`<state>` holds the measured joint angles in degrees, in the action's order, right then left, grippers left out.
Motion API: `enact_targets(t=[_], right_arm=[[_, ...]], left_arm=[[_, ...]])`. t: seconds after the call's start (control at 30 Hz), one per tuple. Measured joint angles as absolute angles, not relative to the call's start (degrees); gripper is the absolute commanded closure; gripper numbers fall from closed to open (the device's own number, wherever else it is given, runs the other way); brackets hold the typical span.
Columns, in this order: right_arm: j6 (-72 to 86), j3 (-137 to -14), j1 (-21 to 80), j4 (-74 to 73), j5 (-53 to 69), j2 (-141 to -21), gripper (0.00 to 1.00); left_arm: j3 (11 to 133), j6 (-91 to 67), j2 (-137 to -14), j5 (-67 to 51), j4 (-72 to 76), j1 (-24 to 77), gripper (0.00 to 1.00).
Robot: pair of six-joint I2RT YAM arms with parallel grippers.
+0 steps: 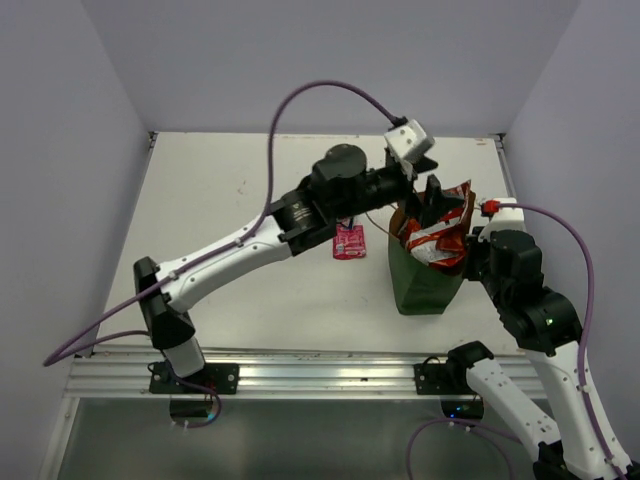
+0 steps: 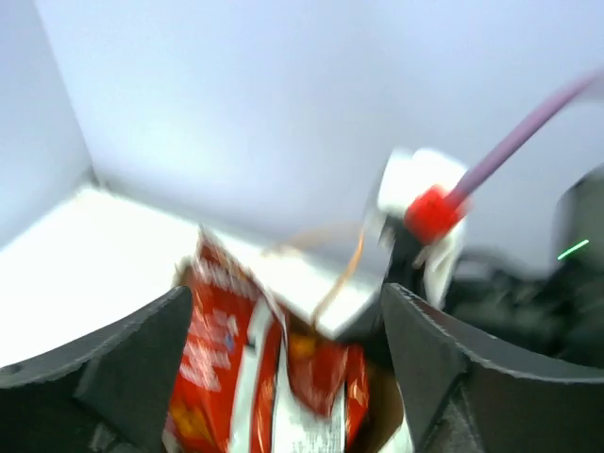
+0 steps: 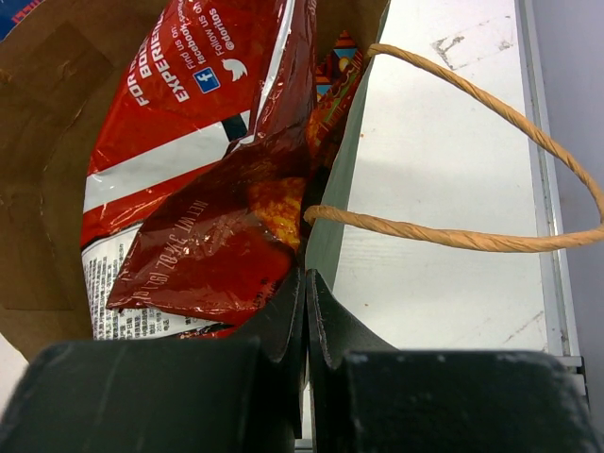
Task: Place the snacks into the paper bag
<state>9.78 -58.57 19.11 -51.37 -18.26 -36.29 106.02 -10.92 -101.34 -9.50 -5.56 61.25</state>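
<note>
My left pincer (image 1: pixel 432 198) hangs wide and empty over the one green paper bag (image 1: pixel 420 285), its 3 o'clock rim clamped in my right pincer (image 3: pixel 305 297), with two red packets (image 3: pixel 217 142) showing inside, and the single pink sachet (image 1: pixel 349 241) on the tabletop (image 1: pixel 230 200) lies at my left pincer's 8 o'clock, long axis 12-to-6, nearer my left arm.

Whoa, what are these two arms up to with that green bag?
They are packing snacks. The right end effector is pinched shut on the rim of the green paper bag, which stands upright. The left end effector hangs open just over the bag's mouth, above red snack packets that poke out of it. A small pink sachet lies on the table beside the bag, not yet packed.
</note>
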Motion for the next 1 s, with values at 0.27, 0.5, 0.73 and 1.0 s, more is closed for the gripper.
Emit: enact_targets(t=[0.27,0.5,0.73,1.0], right_arm=[[9.8,-58.5,19.1,-51.4,-18.3,-35.9,1.0],[9.8,-58.4,19.1,-51.4,-18.2,-35.8,1.0],[9.8,-58.4,19.1,-51.4,-18.2,-35.9,1.0],[9.8,-58.4,19.1,-51.4,-18.2,-35.9,1.0]], left_arm=[[101.5,-14.2,-90.2,6.3,5.3,59.7,0.03],[80.6,-27.3,-93.0,12.6,1.8,38.3,0.02],[66.8,-32.6,-99.5,14.9,2.2,31.8,0.0],[69.5,-35.0,-105.2,12.6,10.8,32.3,0.0]])
